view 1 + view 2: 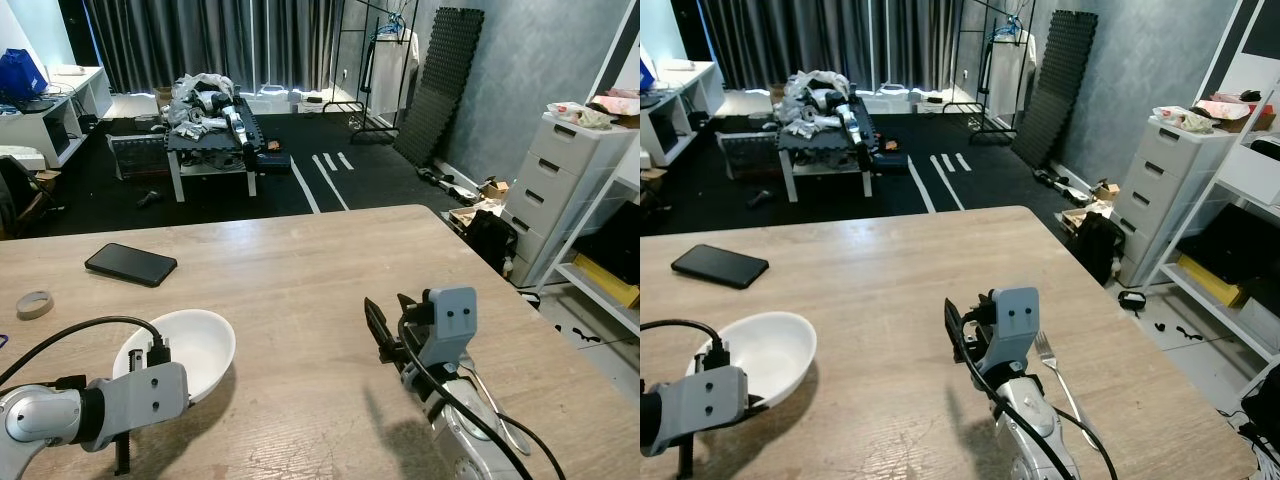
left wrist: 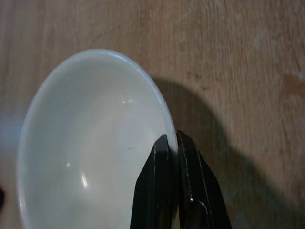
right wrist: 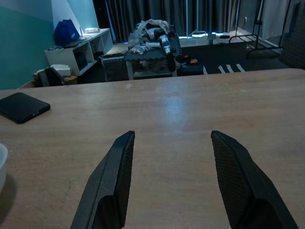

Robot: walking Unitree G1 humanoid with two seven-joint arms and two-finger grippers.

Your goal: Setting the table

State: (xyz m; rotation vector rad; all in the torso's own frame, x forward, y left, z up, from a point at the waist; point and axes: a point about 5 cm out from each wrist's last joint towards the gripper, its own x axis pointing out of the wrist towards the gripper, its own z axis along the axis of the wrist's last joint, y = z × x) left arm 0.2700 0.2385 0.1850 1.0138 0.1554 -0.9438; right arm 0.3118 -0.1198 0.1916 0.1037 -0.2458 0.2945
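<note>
A pale wood-grain worktop (image 1: 300, 290) fronts a room with black flooring (image 1: 290, 190) marked by white tape stripes (image 1: 330, 165). Dark curtains (image 1: 200, 40) line the far wall, daylight glowing beneath. A grey drawer unit (image 1: 555, 185) stands right, beside a white shelf unit.

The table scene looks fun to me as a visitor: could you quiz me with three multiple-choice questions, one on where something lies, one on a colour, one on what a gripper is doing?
1. Where does the fork lie?
A. inside the bowl
B. on the table beside the right arm
C. on top of the phone

2. What colour is the bowl?
A. white
B. red
C. black

3. What is the left gripper doing?
A. hanging open above the phone
B. holding the fork
C. pinching the bowl's rim

Answers:
1 B: the fork rests on the table next to the right gripper, which is open.
2 A: the bowl is plain white.
3 C: the left gripper is shut on the rim.
</note>
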